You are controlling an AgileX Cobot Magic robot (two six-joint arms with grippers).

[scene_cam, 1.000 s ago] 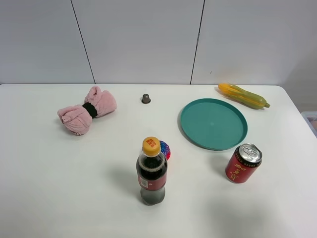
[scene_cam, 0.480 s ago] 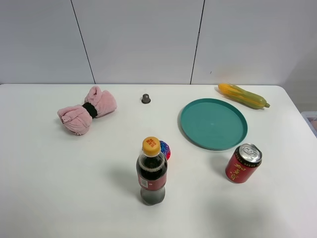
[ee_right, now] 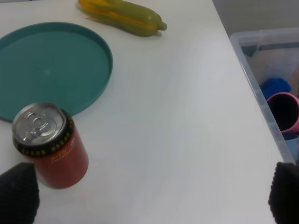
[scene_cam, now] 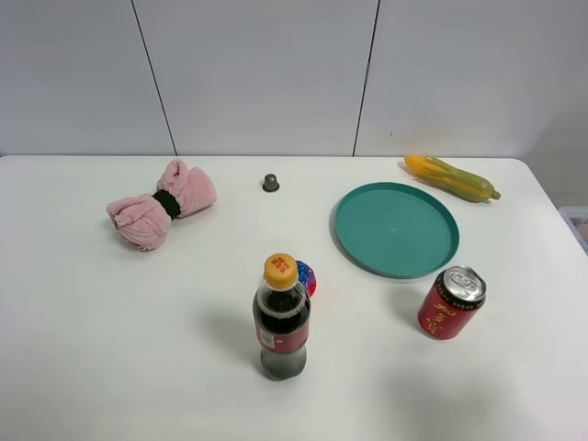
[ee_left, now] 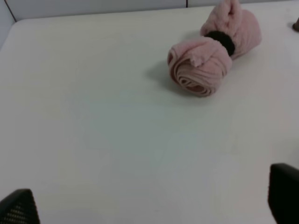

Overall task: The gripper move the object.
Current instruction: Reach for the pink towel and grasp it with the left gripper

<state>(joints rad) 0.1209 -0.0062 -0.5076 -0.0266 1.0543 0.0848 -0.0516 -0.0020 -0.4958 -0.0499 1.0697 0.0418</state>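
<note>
The pink rolled towel [scene_cam: 161, 204], cinched by a black band, lies on the white table at the far left. It also shows in the left wrist view [ee_left: 212, 51], ahead of my left gripper [ee_left: 149, 205] and well apart from it. The left gripper is open and empty; only its black fingertips [ee_left: 16, 209] show at the frame's corners. My right gripper [ee_right: 149, 196] is open and empty, with one black fingertip [ee_right: 17, 190] beside the red can [ee_right: 49, 144]. Neither gripper shows in the exterior high view.
A cola bottle [scene_cam: 281, 317] stands at the front middle with a small pink-blue ball [scene_cam: 306, 277] behind it. A teal plate [scene_cam: 396, 230], a red can [scene_cam: 451, 302], a corn cob [scene_cam: 451, 176] and a small dark cap [scene_cam: 270, 183] are on the table. A clear bin [ee_right: 261, 84] sits off the right edge.
</note>
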